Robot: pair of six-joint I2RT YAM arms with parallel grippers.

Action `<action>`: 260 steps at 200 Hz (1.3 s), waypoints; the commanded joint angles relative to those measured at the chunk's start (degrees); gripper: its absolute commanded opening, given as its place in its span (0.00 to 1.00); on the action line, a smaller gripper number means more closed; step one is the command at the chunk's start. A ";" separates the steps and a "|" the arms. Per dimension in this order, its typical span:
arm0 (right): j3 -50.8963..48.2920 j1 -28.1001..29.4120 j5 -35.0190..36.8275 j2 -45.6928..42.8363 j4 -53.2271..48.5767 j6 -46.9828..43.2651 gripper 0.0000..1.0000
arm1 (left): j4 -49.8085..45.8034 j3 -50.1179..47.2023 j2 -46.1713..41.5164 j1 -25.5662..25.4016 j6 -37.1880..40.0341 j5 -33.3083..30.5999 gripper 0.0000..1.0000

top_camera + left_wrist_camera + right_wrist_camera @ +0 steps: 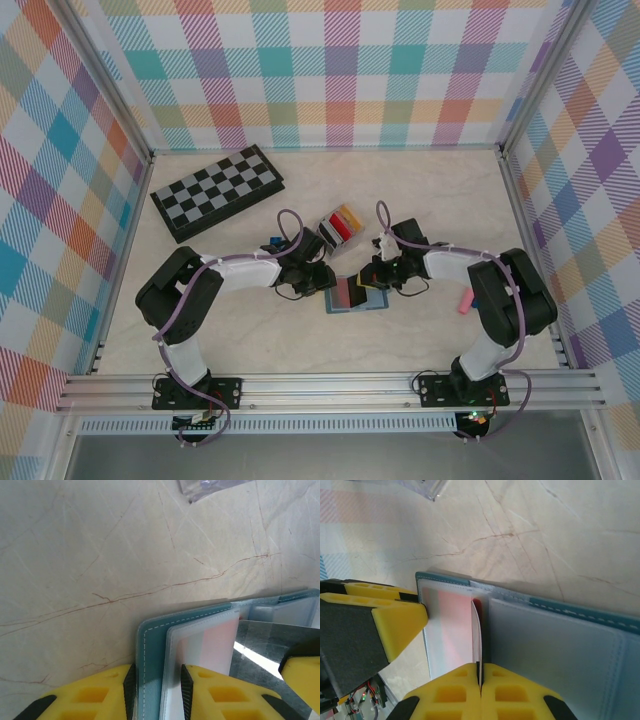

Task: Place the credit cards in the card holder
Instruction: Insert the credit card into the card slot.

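One marbled tabletop (420, 190) carries everything. Chessboard (217, 192): lying flat, far left. Wallet (345, 296): teal, lying open near centre, between the two claws. Card holder (326, 236): just beyond the wallet, not touching it, with red, black and yellow cards (342, 224) standing upright in its slots. Left claw (157, 672): fingers straddle the wallet's left cover and clear sleeve, clamped on that edge. Right claw (480, 667): fingers pressed together on a thin, dark, glossy card (267, 645), held on edge over the wallet's inner pockets. Blue cube (272, 242): on the tabletop, close to the left arm's wrist.
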 commanded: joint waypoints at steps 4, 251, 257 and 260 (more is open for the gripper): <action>0.01 0.02 -1.99 1.78 1.76 -1.46 0.05 | 0.01 -0.94 0.22 -0.30 0.07 1.30 0.32; 1.63 3.78 6.31 -0.88 -3.64 0.82 0.32 | -0.15 -1.04 -0.08 -0.30 -0.22 0.78 0.31; 1.84 3.75 6.80 -1.21 -4.59 0.51 0.33 | -0.15 -1.03 0.00 -0.26 -0.19 0.73 0.31; 1.89 3.74 7.00 -1.36 -5.08 0.45 0.33 | -0.15 -1.03 -0.02 -0.30 -0.16 0.82 0.31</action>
